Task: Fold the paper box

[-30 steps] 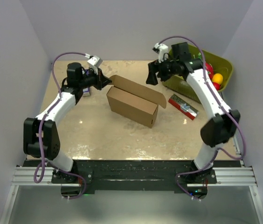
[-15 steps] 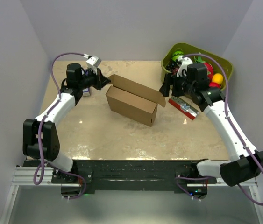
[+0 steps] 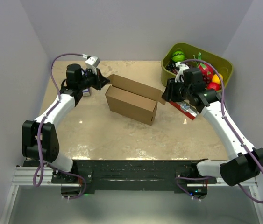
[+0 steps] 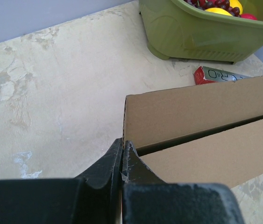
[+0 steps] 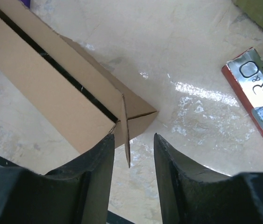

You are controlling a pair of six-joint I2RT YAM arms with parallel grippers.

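The paper box point(image 3: 131, 103) lies near the middle of a beige, marbled table point(image 3: 122, 135) with a glossy sheen, slightly towards the far edge and running at an angle from far left to near right. Plain pale grey walls close the table in on the left, the far side and the right, and a black rail runs along the near edge, where the two arm bases are bolted. An olive-green bin point(image 3: 224, 70) holding green, red and yellow fruit stands in the far right corner. A red and silver packet point(image 3: 186, 108) lies flat between the bin and the box. The box is plain brown cardboard, long, narrow and fairly deep. Its walls stand up and its long lid panel leans open on the far side, leaving a dark slit along the top in the left wrist view point(image 4: 206, 121). At its right end a thin flap sticks out edge-on point(image 5: 127, 140). The left gripper point(image 4: 122, 154) is closed at the box's left end corner, seemingly nipping a thin cardboard edge between its fingers. The right gripper point(image 5: 133, 137) has its jaws apart, straddling the right-end flap with a gap on each side.
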